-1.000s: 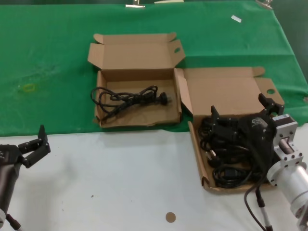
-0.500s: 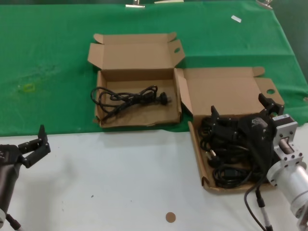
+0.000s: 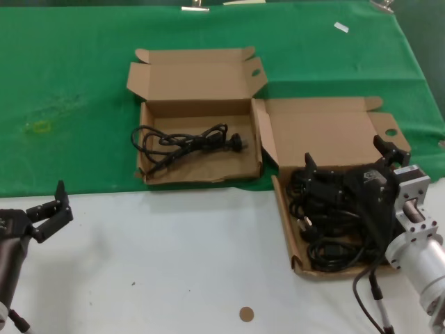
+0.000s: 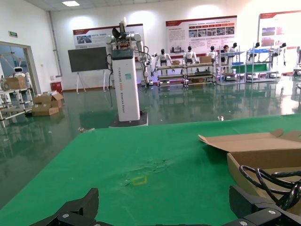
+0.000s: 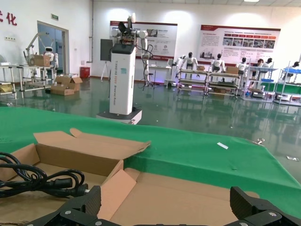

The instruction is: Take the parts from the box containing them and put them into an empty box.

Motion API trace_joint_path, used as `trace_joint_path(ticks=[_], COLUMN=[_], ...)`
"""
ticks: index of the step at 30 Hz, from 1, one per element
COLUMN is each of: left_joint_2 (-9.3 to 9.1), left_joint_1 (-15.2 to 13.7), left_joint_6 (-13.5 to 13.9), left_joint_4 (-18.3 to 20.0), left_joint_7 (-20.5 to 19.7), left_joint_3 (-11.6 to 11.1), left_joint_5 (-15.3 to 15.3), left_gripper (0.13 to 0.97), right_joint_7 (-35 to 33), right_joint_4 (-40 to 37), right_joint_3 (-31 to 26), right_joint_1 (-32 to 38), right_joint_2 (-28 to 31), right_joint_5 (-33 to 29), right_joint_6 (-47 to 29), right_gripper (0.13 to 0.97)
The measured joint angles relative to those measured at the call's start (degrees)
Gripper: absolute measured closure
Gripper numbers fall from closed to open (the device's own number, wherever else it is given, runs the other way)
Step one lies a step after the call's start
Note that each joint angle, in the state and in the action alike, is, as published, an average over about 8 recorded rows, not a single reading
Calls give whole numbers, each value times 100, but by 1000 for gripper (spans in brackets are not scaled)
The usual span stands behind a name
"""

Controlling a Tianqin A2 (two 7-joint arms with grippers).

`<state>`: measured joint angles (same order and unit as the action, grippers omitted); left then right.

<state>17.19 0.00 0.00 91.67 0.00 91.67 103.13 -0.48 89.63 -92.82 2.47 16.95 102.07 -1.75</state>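
Now holding still above the full box

Carefully does it: the left tool is idling with its fingers spread at about eight o'clock on the white counter, well apart from both boxes. At about eleven o'clock from centre, on the green cloth, the ragged-rimmed box is already holding one cord, coiled loosely across its floor. Just beside it, toward four o'clock, the straight-rimmed box is carrying the heap of remaining cords. The right tool is hanging over that heap with its fingers spread wide, apparently gripping nothing. Doing this step well probably means closing on a single cord near a plug, then lifting slowly so tangled neighbours are slipping free rather than trailing out over the box wall toward ten o'clock.
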Motion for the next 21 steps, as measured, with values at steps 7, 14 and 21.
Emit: trace_joint_path(ticks=[7,14,21], left_joint_2=[0,0,0], left_joint_1=[0,0,0], left_joint_6=[0,0,0], left_joint_4=[0,0,0], left_joint_7=[0,0,0], left_joint_3=[0,0,0], left_joint_5=[0,0,0], left_gripper=[132,132,132], right_joint_7=[0,0,0], right_joint_4=[0,0,0], right_joint_3=[0,0,0], right_joint_1=[0,0,0], right_joint_2=[0,0,0], right_joint_5=[0,0,0], right_joint_6=[0,0,0], right_gripper=[129,129,129])
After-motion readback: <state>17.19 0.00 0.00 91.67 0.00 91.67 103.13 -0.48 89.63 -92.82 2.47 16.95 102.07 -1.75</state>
